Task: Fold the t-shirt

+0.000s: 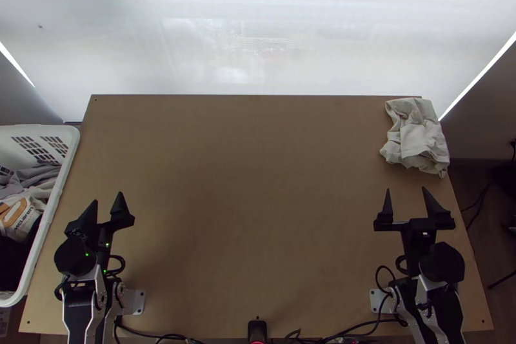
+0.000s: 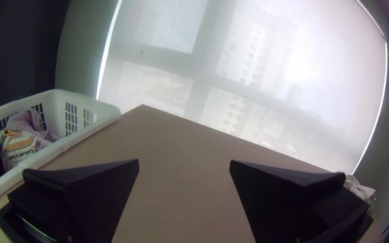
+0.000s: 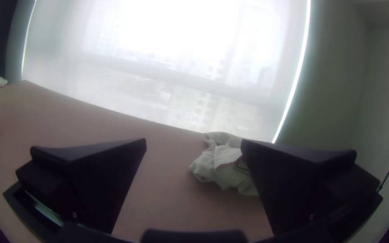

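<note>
The t-shirt (image 1: 416, 137) lies bunched at the far right corner of the worktop (image 1: 251, 215), the fingers of the left gripper (image 1: 108, 197) and right gripper (image 1: 406, 189) stand open and empty, and folding appears unstarted, with spreading and all folds left to perform.

In the top view, the t-shirt (image 1: 416, 141) at upper right was off-white, the tabletop (image 1: 258, 202) brown, the basket (image 1: 39, 130) at left white, its printed garment (image 1: 24, 216) white with orange and black; the left gripper (image 1: 108, 197) and right gripper (image 1: 406, 189) were black.
</note>
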`<state>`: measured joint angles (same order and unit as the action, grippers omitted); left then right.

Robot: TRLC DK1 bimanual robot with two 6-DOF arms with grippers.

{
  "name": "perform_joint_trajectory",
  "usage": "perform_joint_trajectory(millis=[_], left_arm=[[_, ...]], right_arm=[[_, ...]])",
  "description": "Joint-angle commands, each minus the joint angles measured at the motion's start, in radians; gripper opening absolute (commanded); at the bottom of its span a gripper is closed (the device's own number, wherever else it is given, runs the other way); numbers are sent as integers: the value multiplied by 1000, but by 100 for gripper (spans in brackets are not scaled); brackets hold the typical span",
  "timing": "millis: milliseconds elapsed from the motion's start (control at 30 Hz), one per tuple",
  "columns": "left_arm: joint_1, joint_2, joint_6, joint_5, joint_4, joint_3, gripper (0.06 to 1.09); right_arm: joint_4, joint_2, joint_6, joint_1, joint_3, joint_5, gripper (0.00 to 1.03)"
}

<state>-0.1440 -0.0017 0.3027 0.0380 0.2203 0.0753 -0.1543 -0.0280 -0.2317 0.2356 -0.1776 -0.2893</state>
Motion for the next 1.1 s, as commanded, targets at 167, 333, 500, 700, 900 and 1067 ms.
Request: perform_joint_trajectory(millis=[167,333,500,700,900,1067], left_arm=[[37,0,33,0,2,0,104],[38,0,33,-1,2,0,104],[43,0,3,94,-9,4,104],[167,0,-163,186,-62,34,104],[204,54,-172,191,-36,96,104],[130,128,-212,192,-70,169,104]], right_arm=[[-4,-225,84,-7,-178,-91,98],[-57,-276,112,-7,-246,-128,98],[-119,-297,112,-9,-280,-166,98],[-195,-319,158,-9,-326,-191,98],[-300,-454,301,-24,-445,-192,98],[-353,-570,371,-27,-550,-192,98]])
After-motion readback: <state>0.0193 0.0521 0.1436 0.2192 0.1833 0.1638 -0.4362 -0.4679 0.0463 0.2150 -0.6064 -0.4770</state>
